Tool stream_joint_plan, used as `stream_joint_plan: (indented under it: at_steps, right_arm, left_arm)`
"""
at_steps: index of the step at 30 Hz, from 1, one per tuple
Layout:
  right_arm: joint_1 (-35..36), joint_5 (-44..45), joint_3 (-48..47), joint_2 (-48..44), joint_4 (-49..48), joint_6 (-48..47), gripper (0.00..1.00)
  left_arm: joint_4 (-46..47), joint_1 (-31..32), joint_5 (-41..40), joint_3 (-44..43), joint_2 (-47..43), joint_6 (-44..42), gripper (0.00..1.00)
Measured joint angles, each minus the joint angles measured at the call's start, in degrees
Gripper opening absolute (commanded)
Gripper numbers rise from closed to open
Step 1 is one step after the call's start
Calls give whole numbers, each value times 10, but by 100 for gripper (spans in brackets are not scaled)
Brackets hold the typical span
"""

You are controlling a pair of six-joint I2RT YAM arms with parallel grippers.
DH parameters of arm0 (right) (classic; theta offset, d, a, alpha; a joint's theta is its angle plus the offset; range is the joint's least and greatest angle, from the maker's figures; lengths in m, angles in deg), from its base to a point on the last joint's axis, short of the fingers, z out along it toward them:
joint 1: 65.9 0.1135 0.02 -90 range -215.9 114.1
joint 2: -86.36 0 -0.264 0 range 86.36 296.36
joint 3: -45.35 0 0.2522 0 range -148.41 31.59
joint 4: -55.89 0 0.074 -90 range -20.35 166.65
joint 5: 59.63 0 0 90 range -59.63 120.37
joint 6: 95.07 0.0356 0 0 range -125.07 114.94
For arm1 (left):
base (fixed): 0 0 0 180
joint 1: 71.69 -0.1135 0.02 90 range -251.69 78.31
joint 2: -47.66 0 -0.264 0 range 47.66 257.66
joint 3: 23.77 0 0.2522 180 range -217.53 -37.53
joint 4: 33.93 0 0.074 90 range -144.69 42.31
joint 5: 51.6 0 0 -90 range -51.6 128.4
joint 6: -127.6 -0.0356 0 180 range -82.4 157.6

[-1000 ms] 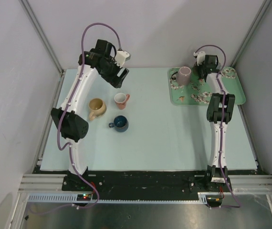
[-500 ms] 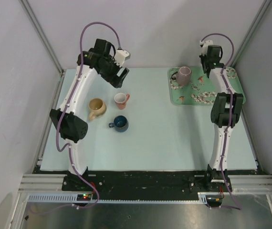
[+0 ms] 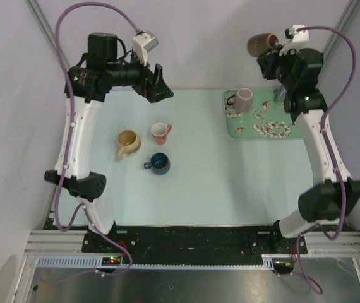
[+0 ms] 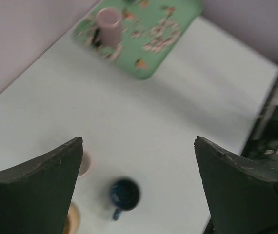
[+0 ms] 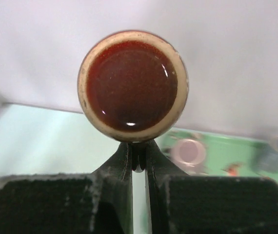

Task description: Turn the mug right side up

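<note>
The right tool (image 5: 138,157) is clamped on a brown mug (image 5: 132,80), holding it sideways in the air near the bench's far right corner. The left tool (image 4: 139,142) hovers with fingers apart by the far left. Turning looks half done. Next, bring the mug across and hand it to the left tool.

My overhead camera sits well back from the green tray (image 3: 243,126), above and behind the arm bases, looking down on the whole surface (image 3: 230,183). My left wrist view looks from high up between its fingers (image 4: 41,185), down toward the tray. My right wrist view faces the back wall above the tray, with the brown mug (image 5: 132,85) close before the lens. All three views share the tray.
</note>
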Motion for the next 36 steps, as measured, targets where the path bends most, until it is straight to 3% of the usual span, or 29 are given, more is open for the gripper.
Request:
stream_joint_plan:
  at_steps: [4,9,15,28,30,35,36]
  right_arm:
    - [74,-80,99,-114,-85,105,0]
    - [174,-135,191,-183,-192,237,0]
    - [259,-143,221,-191,-254,314,0]
    - [339,-140,223,-186,-332,376,0]
    - [343,-144,223,-173,-354,390,0]
    - [346,-158,223,-122,-442,445,0]
    - [346,-159,223,-116,-447,450,0]
  left_arm:
    - [41,0,93,0,-45,85,96]
    - [105,10,160,0,-72,179,95]
    - [170,25,175,-13,-75,261,92]
    - [231,43,197,-4,-82,336,64]
    - [245,43,211,2,-83,350,52]
    - [270,38,225,40,-88,386,8]
    - [275,37,233,49,-88,397,4]
